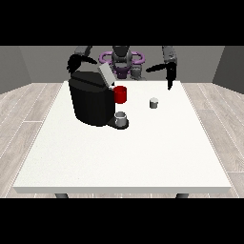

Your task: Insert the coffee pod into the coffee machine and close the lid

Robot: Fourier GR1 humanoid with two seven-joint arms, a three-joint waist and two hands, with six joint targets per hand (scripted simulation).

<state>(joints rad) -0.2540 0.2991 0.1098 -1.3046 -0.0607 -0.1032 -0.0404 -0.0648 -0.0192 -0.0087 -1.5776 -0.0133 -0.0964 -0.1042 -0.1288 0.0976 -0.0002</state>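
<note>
Pod (153, 103) sits apart from coffee machine (93, 101), open table (124, 152) around it

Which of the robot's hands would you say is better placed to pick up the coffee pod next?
Probably the left: the hand at the view's right hangs behind the coffee pod, while the other hand sits beyond the coffee machine.
</note>
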